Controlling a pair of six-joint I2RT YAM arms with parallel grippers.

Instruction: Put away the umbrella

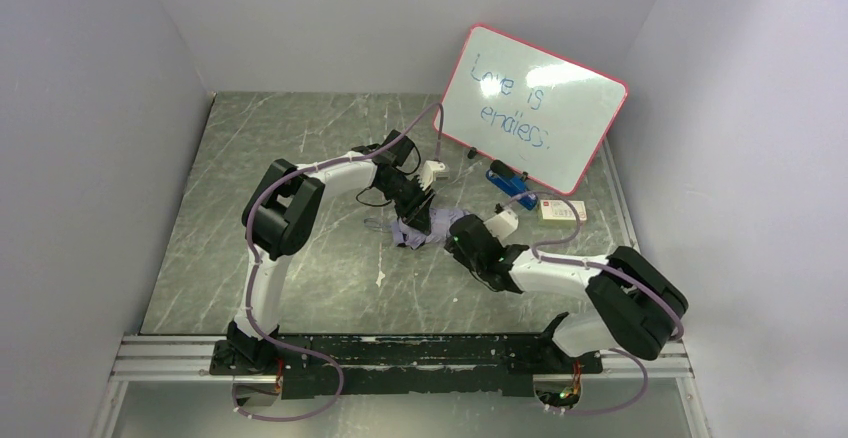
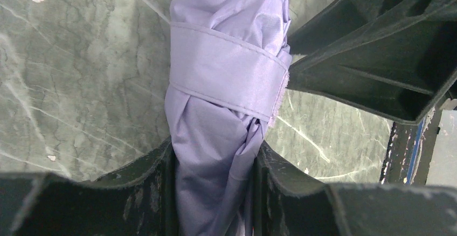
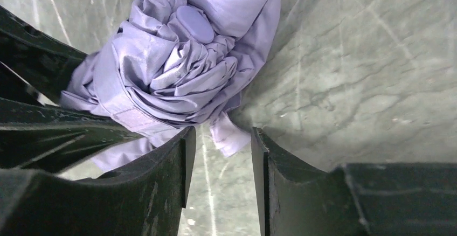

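The umbrella (image 2: 221, 85) lies bundled at mid-table (image 1: 300, 158), clamped in my left gripper (image 2: 214, 158). Its strap (image 2: 226, 69) is wrapped round, and a loose flap (image 3: 226, 136) hangs between my right gripper's (image 3: 218, 139) parted fingers. If the strap isn't fastened, I reckon the fabric could spring open.

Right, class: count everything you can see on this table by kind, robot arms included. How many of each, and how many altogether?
Robot arms: 2
Umbrella: 1
Whiteboard: 1
Small blue object: 1
Small white box: 1
Total: 6
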